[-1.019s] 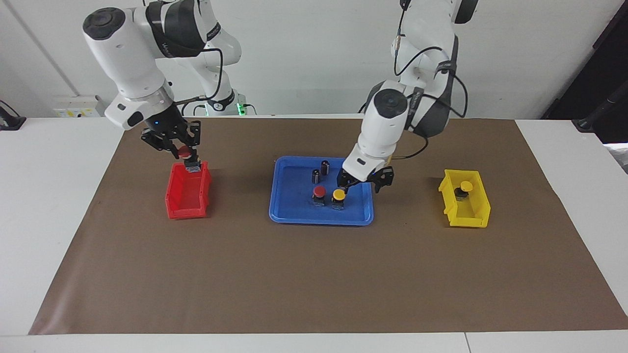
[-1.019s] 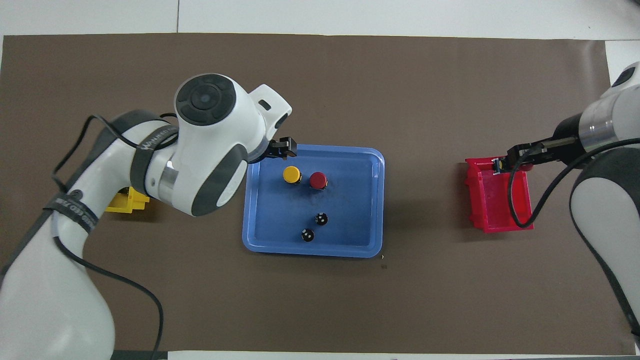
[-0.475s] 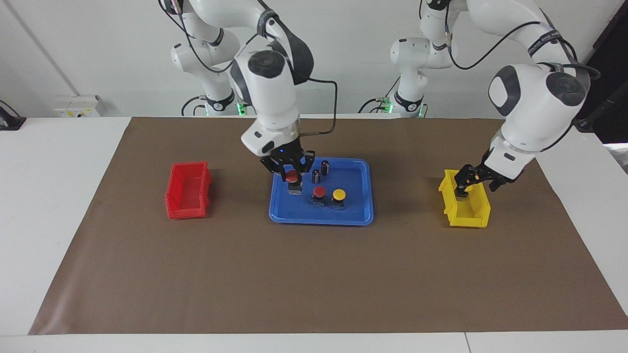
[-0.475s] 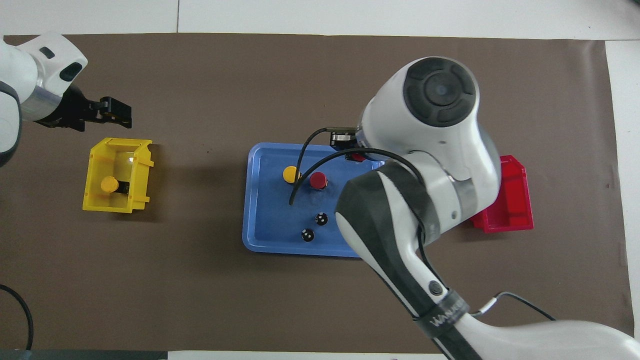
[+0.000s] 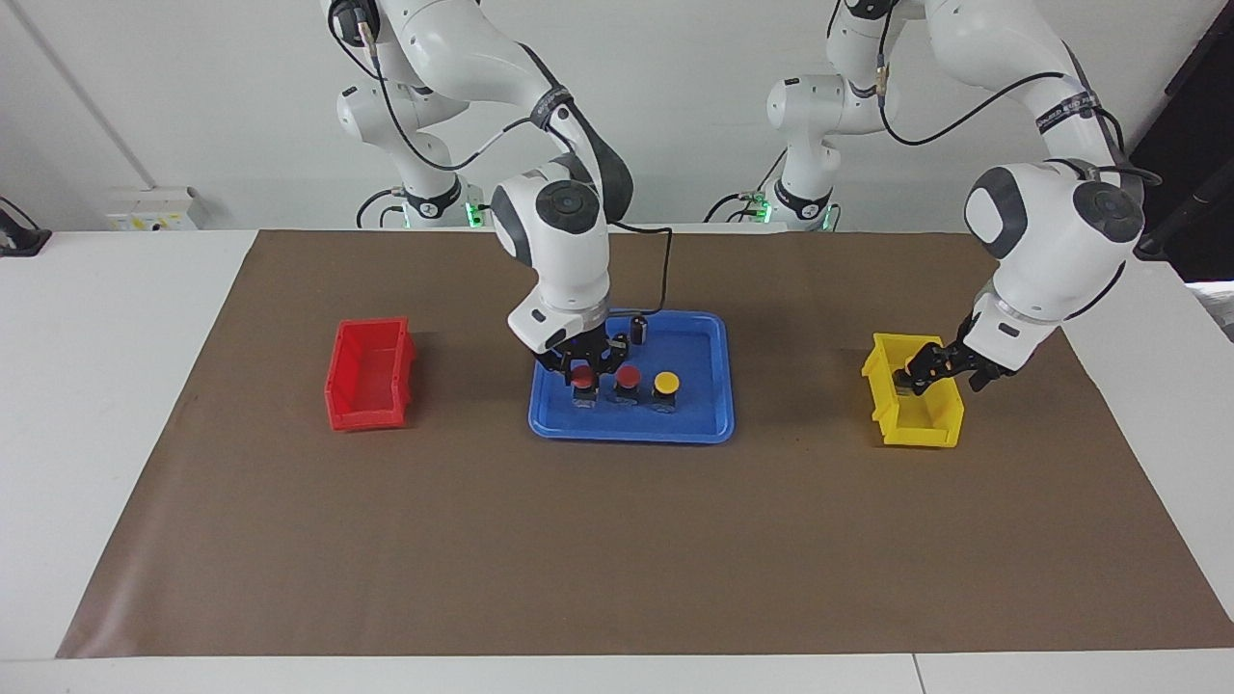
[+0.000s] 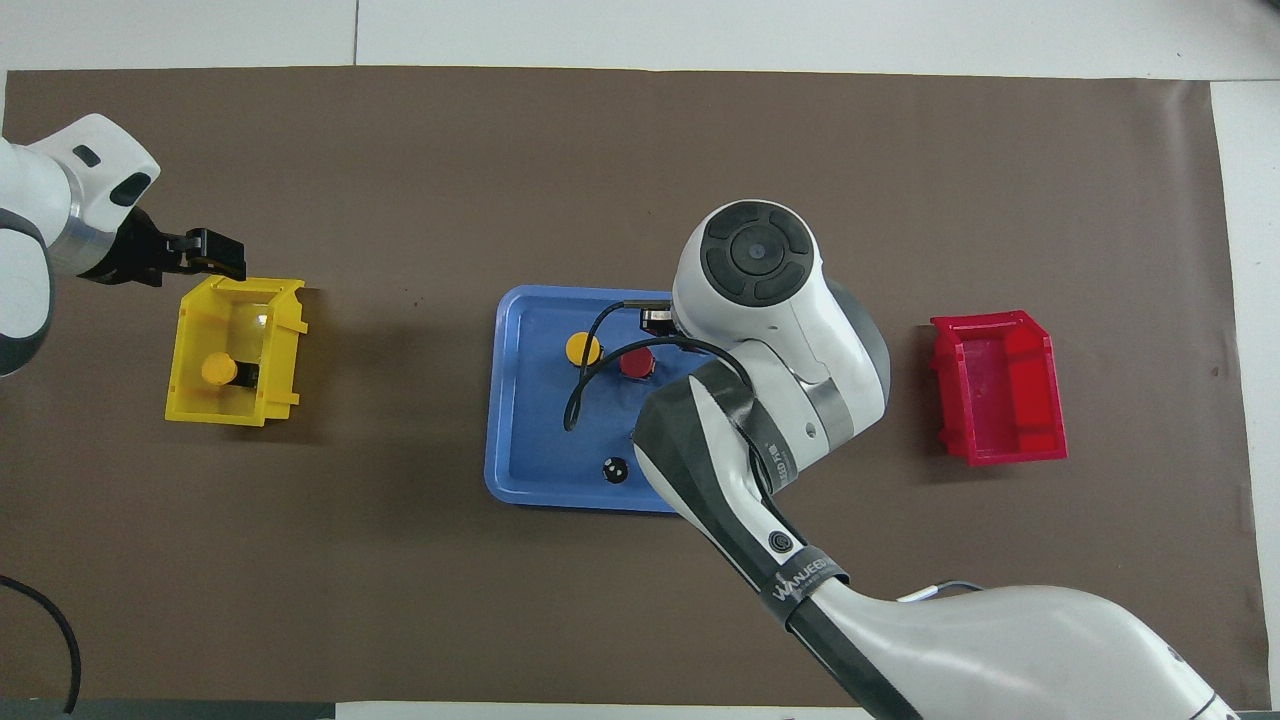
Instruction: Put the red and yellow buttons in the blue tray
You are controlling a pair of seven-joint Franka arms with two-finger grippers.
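The blue tray (image 5: 696,422) (image 6: 520,440) lies mid-table. In it stand a red button (image 5: 628,377) (image 6: 636,363) and a yellow button (image 5: 665,384) (image 6: 583,348). My right gripper (image 5: 582,372) is above the tray, shut on a second red button (image 5: 581,378), beside the first red one; the arm hides it in the overhead view. A second yellow button (image 6: 215,369) lies in the yellow bin (image 5: 916,429) (image 6: 182,345). My left gripper (image 5: 923,370) (image 6: 214,253) is open and empty over that bin.
The empty red bin (image 5: 371,376) (image 6: 1000,385) stands toward the right arm's end. A dark capless cylinder (image 5: 639,328) (image 6: 615,470) stands in the tray; a second one is mostly hidden by the right arm. A brown mat (image 5: 617,549) covers the table.
My right gripper has brought the red button over the tray, next to the other red button. My left gripper has moved over the yellow bin.
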